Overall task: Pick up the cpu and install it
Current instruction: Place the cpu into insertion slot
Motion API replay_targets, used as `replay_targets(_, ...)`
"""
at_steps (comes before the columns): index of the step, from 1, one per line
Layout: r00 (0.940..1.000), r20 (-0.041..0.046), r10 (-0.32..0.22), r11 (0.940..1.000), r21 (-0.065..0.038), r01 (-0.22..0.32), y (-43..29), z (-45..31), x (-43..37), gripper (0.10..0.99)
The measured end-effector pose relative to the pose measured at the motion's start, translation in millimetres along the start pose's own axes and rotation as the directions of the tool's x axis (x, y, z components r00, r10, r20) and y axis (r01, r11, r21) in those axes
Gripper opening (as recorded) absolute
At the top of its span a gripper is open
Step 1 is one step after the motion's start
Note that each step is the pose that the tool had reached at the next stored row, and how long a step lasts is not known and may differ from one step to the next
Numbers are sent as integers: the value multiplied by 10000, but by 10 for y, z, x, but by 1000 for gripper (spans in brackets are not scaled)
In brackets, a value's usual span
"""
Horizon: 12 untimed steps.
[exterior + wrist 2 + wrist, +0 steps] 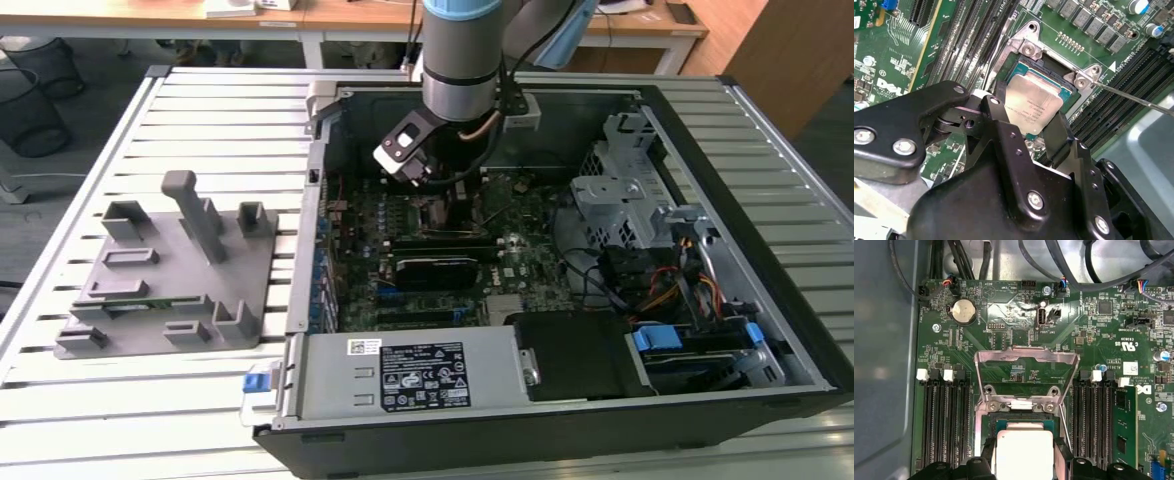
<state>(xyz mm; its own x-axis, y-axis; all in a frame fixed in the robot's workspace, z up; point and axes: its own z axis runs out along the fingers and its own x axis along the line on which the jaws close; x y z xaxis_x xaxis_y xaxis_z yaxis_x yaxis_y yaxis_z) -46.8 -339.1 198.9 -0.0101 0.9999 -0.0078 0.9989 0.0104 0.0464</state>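
The black two-fingered gripper (1030, 114) is closed on the cpu (1037, 104), with its fingers (1060, 134) pressed against two opposite edges. The chip is held over, or perhaps already within, the black square socket (1046, 74) on the green motherboard (899, 45); contact cannot be told. The silver load plate (1026, 356) is swung open, and the thin metal lever (1134, 98) is set aside.

This spot lies toward the far side of the open black computer case (561, 445), to the exterior view's left of the grey metal drive cage (621, 195).

For a sound seating, the chip should be kept level and its edges squared to the socket walls. It should be lowered without force or sliding, since the contacts beneath are judged easily bent.

The cpu is small, flat and square, with a shiny silver metal top, faint print and a thin green rim.
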Motion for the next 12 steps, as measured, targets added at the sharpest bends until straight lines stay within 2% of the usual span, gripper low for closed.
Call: replay_targets(12,10000,-13,1,10000,1,-1,-8,61,1,541)
